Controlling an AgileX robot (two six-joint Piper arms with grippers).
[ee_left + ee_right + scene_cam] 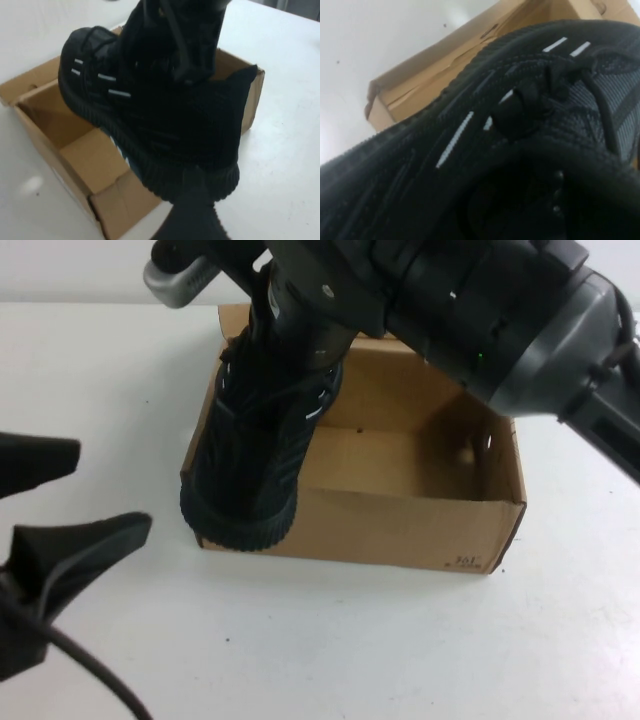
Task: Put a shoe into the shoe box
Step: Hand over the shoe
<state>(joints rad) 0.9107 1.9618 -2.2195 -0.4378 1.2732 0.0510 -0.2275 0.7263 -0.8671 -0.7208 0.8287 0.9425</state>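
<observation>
The black knit shoe hangs tilted over the left end of the brown cardboard shoe box. Its ridged lower end overlaps the box's front left corner. My right gripper comes down from above and is shut on the shoe's upper part, with its fingers buried in the shoe. The right wrist view shows the shoe close up, with the box behind it. My left gripper is open and empty at the near left, apart from the box. The left wrist view shows the shoe over the box.
The white table surrounds the box on all sides. The inside of the box to the right of the shoe shows bare cardboard floor. The right arm's dark body spans the top of the high view.
</observation>
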